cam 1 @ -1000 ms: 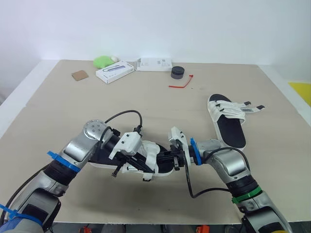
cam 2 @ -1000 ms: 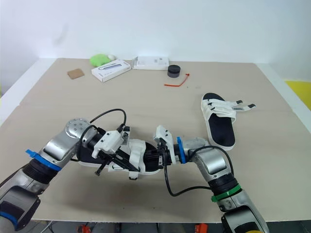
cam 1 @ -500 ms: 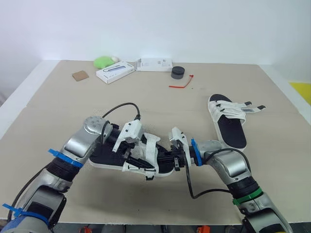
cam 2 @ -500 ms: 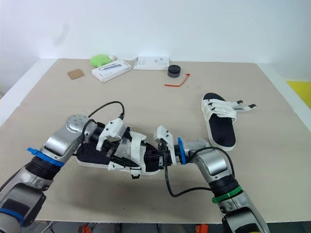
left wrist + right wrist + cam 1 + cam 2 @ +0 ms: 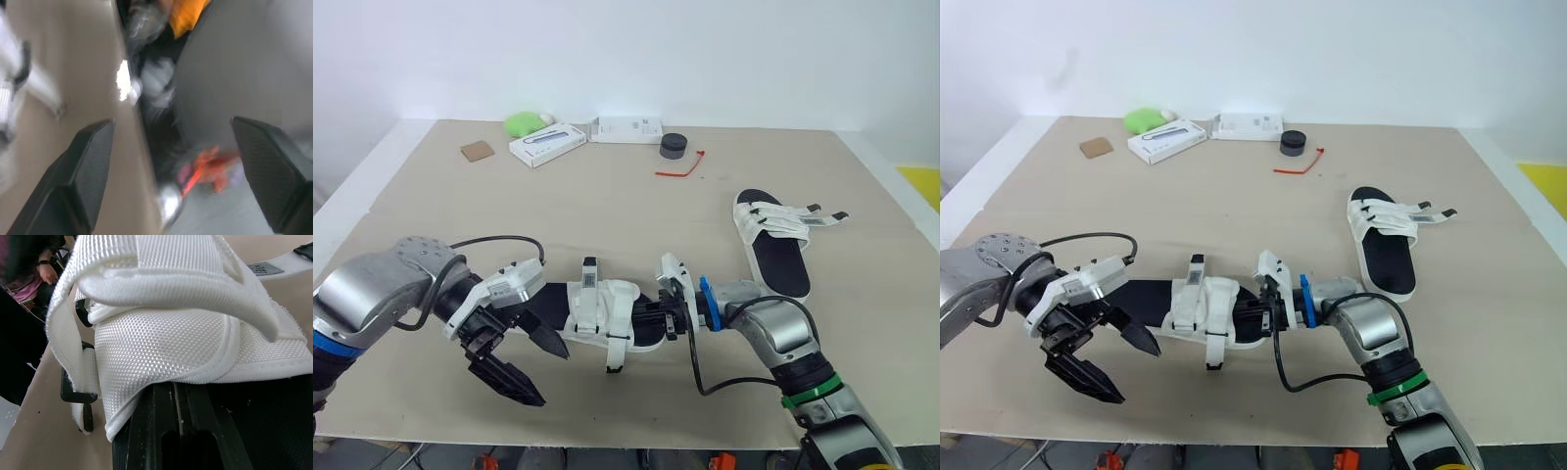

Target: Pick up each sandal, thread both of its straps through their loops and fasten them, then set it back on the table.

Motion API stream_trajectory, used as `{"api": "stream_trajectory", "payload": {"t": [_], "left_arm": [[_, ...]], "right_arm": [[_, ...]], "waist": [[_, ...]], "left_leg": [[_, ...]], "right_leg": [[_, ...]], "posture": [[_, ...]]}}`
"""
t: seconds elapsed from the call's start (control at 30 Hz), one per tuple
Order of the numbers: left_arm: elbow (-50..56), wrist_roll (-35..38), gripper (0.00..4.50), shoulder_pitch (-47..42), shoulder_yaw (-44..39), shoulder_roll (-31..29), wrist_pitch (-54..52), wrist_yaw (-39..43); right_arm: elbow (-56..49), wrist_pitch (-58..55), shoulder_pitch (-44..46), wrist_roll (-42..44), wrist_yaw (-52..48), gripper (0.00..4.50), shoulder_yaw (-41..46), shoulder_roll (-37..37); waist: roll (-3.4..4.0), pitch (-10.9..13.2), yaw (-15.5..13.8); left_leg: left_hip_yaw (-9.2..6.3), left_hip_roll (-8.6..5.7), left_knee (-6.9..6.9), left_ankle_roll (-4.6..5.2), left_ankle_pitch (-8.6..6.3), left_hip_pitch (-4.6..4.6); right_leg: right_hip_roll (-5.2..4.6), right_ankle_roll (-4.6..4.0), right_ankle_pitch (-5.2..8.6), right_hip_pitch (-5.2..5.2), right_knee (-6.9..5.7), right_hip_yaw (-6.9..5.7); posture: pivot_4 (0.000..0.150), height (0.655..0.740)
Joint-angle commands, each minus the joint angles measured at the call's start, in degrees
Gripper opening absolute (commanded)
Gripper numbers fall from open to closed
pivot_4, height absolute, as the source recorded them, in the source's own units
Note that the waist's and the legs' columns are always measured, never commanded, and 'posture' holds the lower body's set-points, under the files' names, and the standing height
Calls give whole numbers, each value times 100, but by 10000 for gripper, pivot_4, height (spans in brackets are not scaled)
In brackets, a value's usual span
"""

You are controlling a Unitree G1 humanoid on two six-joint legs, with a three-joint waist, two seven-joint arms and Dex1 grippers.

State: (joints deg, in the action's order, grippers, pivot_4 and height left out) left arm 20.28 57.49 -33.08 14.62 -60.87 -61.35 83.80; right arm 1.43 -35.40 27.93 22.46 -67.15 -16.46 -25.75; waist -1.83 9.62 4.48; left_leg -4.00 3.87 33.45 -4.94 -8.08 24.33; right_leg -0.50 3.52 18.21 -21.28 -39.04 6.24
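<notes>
Beige tabletop (image 5: 607, 206) runs back to a plain white wall, with 2 sandals lying on it. The left gripper (image 5: 555, 380) hangs released near the table's front edge, its 2 black fingers (image 5: 83, 181) spread wide and holding nothing. One fingertip lies close to the heel end of the near sandal (image 5: 607, 313) without touching it. That sandal lies flat between the 2 grippers, black footbed up, with its white straps bunched over the middle. One strap end (image 5: 590, 279) with a grey tag points away from the grippers toward the far side. Another strap end (image 5: 615, 357) trails off the sole toward the front edge, just beside the left gripper's upper finger.

The right gripper (image 5: 668, 318) is clenched on the near sandal's other end. In the right wrist view its fingers sit tight against the black sole edge, directly under the woven white strap.

The far sandal (image 5: 773, 245) rests well apart from both grippers, beyond the right arm, with 2 loose strap tips (image 5: 822, 217) sticking out sideways. Far beyond both grippers, along the back edge, sit a green object (image 5: 522, 123), 2 white boxes (image 5: 546, 145), a black round object (image 5: 674, 146), a red tie (image 5: 680, 168) and a brown square (image 5: 476, 151).
</notes>
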Motion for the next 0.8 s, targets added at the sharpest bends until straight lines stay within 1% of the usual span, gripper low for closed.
{"api": "stream_trajectory", "payload": {"t": [0.03, 0.1, 0.13, 0.2, 0.3, 0.4, 0.63, 0.8], "left_arm": [[316, -632, 38899, 780, 80, 252, 240, -940], [155, -701, 38899, 1072, -57, 689, 116, -1628], [128, -678, 38899, 1145, -139, 830, 44, -1806], [138, -723, 38899, 1272, -161, 975, -4, -1943], [80, -874, 38899, 1383, -67, 1167, -11, -2216], [-21, -825, 38899, 1383, -111, 1556, -190, -2610], [-208, -1054, 38899, 1288, -62, 2051, -238, -3023], [-431, -1283, 38899, 1072, 161, 2295, -195, -2997]], "right_arm": [[209, -146, -99, -142, 128, 0, -103, -49], [149, -182, -132, -125, 130, 0, -100, -74], [129, -196, -142, -118, 133, 0, -98, -84], [95, -226, -160, -101, 134, 0, -80, -115], [44, -269, -183, -84, 143, 0, -47, -142], [-17, -304, -221, -79, 175, 0, -24, -136], [-38, -324, -235, -65, 228, 0, -4, -128], [-10, -314, -210, -66, 237, 0, -5, -131]], "waist": [[16, -4, 13], [31, -5, 2], [11, 5, -12], [-25, 23, -22], [-16, 28, -24], [-19, 28, -27], [-15, 26, -28], [-14, 26, -58]], "left_leg": [[7, 0, -1, -1, -1, -2], [18, -1, -3, -7, -5, -3], [16, 0, -5, -6, -5, -1], [2, 5, -3, -5, -4, 3], [2, 12, 1, -6, -1, 10], [8, 10, 2, -6, -1, 12], [7, 9, 2, -7, -1, 12], [6, -2, 21, -9, 2, -2]], "right_leg": [[0, 0, 0, 1, 1, 7], [-1, 7, -1, 21, 1, 19], [3, 26, -13, 15, -1, 18], [17, 19, -17, 8, -10, 10], [21, -3, -15, -2, -9, 11], [17, -2, -12, -1, -7, 14], [17, 12, -19, 3, -6, 13], [7, 7, -18, 3, -5, 15]], "posture": [[1500, 7400], [1500, 7400], [1500, 7400], [1500, 7400], [1500, 7400], [1500, 7400], [1500, 7400], [1500, 7400]]}}
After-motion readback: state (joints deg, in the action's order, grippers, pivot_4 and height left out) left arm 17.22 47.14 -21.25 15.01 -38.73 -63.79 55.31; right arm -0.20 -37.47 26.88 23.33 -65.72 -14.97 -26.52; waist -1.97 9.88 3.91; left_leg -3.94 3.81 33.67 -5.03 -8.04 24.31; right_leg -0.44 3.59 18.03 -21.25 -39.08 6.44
